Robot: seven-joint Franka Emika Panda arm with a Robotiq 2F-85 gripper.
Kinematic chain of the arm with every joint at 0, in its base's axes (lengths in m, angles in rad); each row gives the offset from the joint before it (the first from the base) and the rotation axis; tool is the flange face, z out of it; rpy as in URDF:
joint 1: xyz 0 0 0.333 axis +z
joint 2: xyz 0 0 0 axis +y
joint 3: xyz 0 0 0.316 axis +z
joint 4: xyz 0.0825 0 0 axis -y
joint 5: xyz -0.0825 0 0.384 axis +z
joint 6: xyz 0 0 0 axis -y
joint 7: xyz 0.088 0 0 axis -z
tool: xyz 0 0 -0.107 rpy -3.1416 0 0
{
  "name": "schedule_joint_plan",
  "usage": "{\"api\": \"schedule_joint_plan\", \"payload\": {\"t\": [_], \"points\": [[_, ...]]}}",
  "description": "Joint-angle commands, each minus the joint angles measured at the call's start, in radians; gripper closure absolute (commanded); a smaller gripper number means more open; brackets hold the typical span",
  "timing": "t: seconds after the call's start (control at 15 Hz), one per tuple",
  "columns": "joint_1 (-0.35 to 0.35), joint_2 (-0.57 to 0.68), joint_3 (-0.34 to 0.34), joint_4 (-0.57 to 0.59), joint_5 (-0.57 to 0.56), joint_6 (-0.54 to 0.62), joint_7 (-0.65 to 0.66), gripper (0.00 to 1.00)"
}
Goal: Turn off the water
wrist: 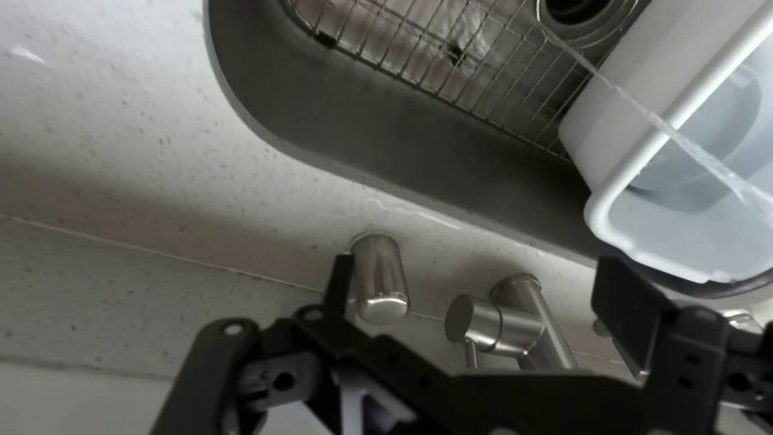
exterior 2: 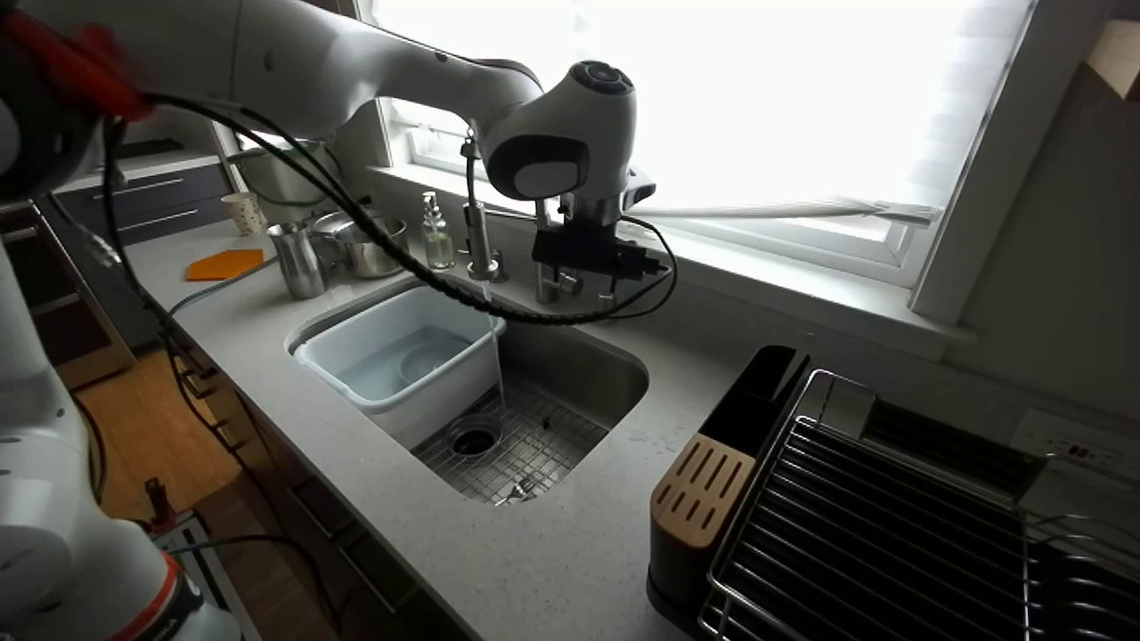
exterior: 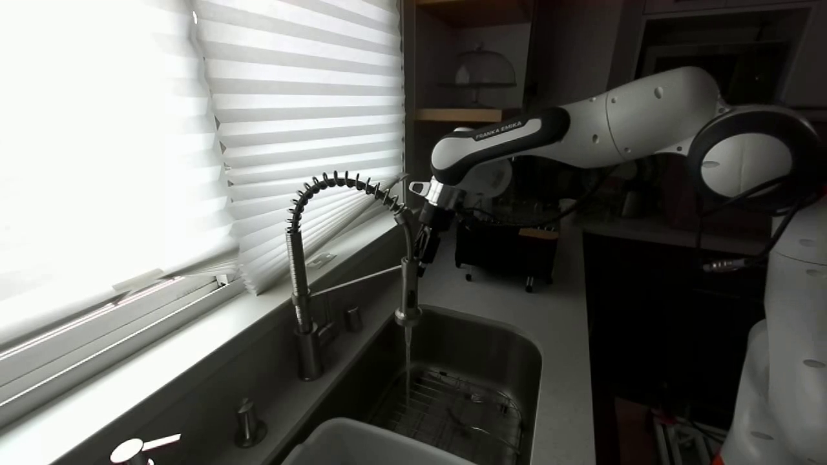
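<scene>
We see the jaws parted wide, higher than the faucet handle (wrist: 490, 323), which sits beside the sink (wrist: 374, 127) and shows between them in the wrist view. Its thin lever (wrist: 471, 354) is partly hidden; we'd likely descend next.

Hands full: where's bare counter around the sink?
Bare pale speckled countertop lies between the steel sink and the black wood-topped holder, also across the sink from the silver faucet. Crowded: the faucet's side, with a short metal cylinder and clear pump bottle.
</scene>
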Motion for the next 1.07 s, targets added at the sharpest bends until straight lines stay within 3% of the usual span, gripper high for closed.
{"api": "schedule_joint_plan", "payload": {"t": [0.0, 0.07, 0.13, 0.53, 1.0], "points": [[-0.061, 0.154, 0.077, 0.182, 0.062, -0.093, -0.033, 0.00], [-0.067, 0.180, 0.094, 0.218, 0.054, -0.107, -0.020, 0.00], [-0.062, 0.104, 0.095, 0.120, 0.018, -0.051, 0.002, 0.00], [-0.080, 0.171, 0.121, 0.201, 0.017, -0.076, 0.003, 0.00], [-0.123, 0.217, 0.211, 0.218, 0.239, -0.043, -0.135, 0.00]]}}
